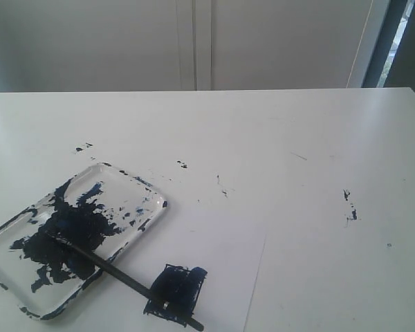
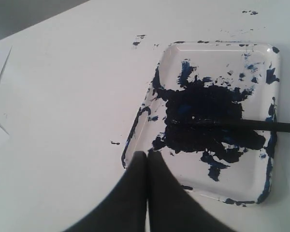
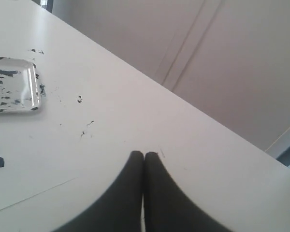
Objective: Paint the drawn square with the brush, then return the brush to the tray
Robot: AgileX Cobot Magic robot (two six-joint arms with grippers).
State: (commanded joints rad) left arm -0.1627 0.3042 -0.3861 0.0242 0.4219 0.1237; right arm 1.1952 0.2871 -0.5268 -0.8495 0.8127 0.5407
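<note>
Brush [image 1: 121, 275] across tray [image 1: 135, 181] rim onto painted square [image 1: 185, 280], specks [image 1: 350, 206] on bench [image 1: 297, 124], left end effector [image 2: 146, 155] and right end effector [image 3: 144, 155] closed, empty

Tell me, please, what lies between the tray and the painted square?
The brush: in the exterior view its shaft crosses the white paper from the tray to the drawn square.

white table [image 1: 297, 124] bears the tray [image 1: 3, 245], a paper sheet [image 1: 221, 270], paint specks [image 1: 351, 213].

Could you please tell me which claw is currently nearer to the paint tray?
Left. The left claw, shut, is held well above the table, nearer to the tray; the right claw, also shut, is over the table, with the tray well away from it.
</note>
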